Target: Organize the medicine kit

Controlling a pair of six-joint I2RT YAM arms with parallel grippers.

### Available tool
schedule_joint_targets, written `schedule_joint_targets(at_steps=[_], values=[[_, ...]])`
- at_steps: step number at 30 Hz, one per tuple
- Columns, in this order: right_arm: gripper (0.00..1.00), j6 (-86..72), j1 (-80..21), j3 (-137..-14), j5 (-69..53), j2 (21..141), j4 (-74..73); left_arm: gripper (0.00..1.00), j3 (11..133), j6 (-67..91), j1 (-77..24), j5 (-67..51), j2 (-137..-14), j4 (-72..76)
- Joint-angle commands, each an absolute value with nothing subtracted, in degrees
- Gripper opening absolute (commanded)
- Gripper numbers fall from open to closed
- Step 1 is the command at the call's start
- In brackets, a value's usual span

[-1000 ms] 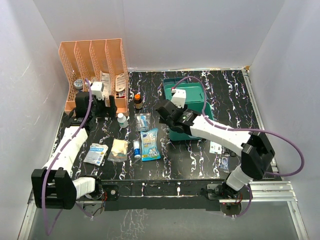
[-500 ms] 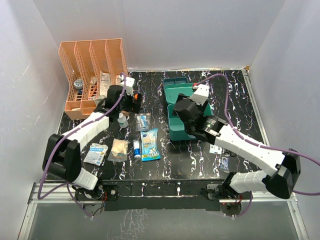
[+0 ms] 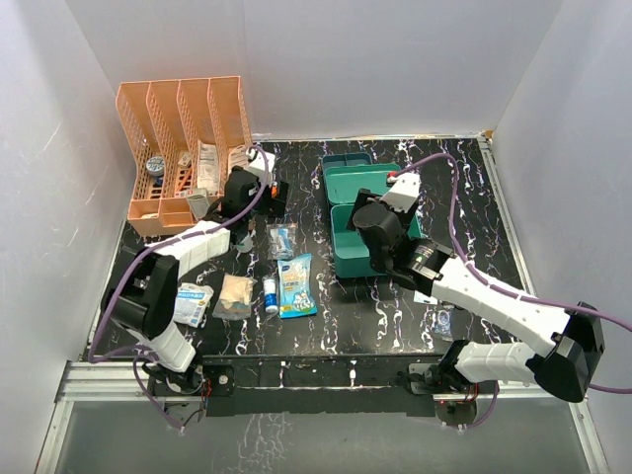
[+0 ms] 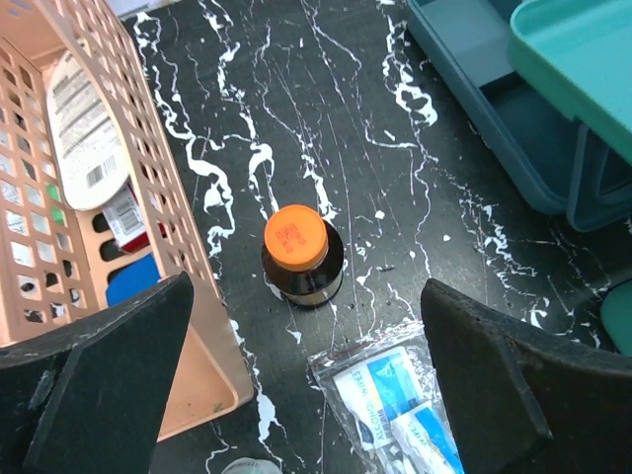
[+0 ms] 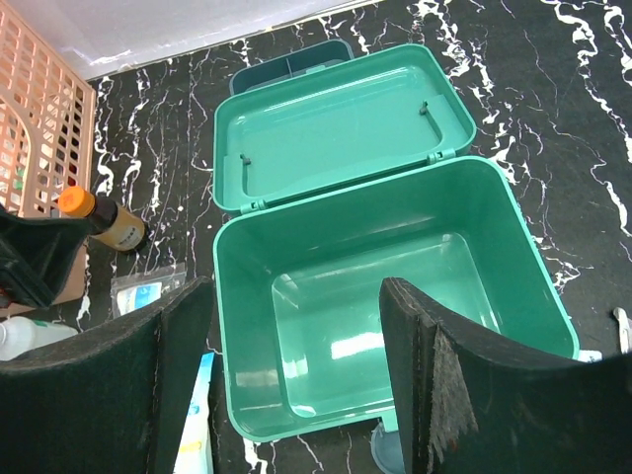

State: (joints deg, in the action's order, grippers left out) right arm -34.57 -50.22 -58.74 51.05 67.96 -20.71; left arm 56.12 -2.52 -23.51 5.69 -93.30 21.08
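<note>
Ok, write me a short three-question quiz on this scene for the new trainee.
1. True or false: the open medicine kit already has a bottle inside it.
2. Pick one. The orange-capped brown bottle is: A) lying inside the kit; B) standing upright on the table beside the orange rack; C) held off the table by an arm.
3. Fill the gap: the open fingers with the bottle in view between them belong to the ___ arm.

Key: 1 false, the kit is empty; 2 B; 3 left.
</note>
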Motion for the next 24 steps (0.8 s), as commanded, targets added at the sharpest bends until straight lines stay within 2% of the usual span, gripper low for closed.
schedule_joint_targets(at_steps=[1,24], values=[[0.67,-33.58,-50.53,-59.04,52.56,67.96,-16.52,0.99,53.37,-3.4,-23.91,6.89,-95.63,29.05],[0.67,-31.91,-50.49,-60.45,52.87,70.46,-15.68,0.99,49.79,-2.01,-23.99,8.13,-107.68,49.59]])
